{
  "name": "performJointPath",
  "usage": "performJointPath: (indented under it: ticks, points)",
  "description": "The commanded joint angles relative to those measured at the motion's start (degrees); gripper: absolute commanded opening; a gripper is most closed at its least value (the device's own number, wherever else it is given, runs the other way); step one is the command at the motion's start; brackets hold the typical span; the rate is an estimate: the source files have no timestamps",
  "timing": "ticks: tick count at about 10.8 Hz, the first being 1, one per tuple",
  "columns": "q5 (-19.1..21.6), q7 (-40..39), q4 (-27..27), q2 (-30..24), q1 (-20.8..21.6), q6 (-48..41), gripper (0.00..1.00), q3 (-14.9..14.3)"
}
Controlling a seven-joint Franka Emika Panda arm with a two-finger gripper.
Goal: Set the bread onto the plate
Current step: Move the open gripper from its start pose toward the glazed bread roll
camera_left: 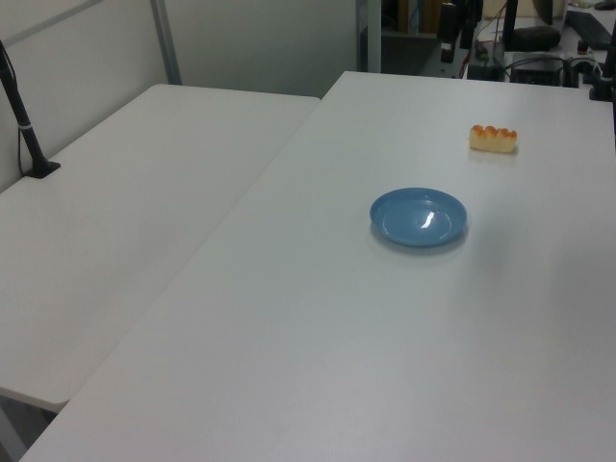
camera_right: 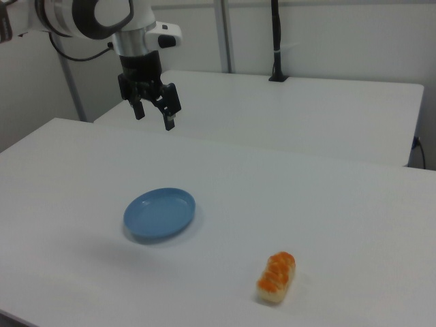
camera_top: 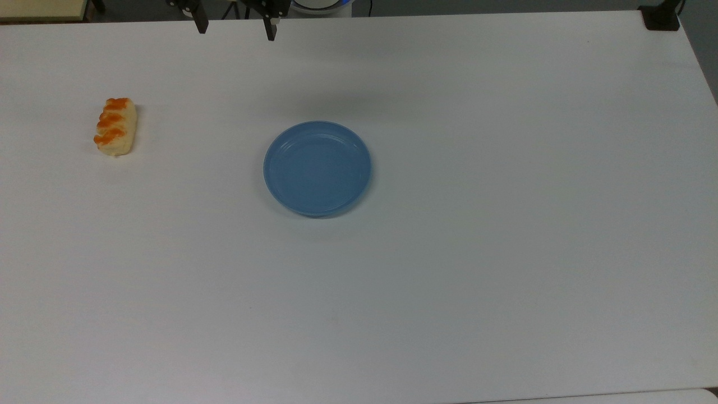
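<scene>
Top view: bread (camera_top: 115, 127) lay at frame's left on white table (camera_top: 449, 280), long axis near vertical, well apart from plate (camera_top: 317, 168) at center. Gripper (camera_top: 235, 25) hung at upper edge, jaws spread, holding nothing.

The bread (camera_top: 115, 127), a pale-yellow roll with four orange-brown glazed bumps, lies flat near the white table's (camera_top: 505, 252) left edge in the top view. The empty round blue plate (camera_top: 317, 168) sits mid-table, well apart.
</scene>
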Motion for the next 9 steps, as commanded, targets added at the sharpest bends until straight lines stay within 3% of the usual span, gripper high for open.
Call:
performJointPath:
  ticks: [1, 9]
  points:
    - [0.85, 0.58, -0.38, -0.43, 0.77, 0.75, 1.00, -1.04]
    - [-1.16, 0.49, -0.38, -0.43, 0.86, 0.58, 1.00, -0.86]
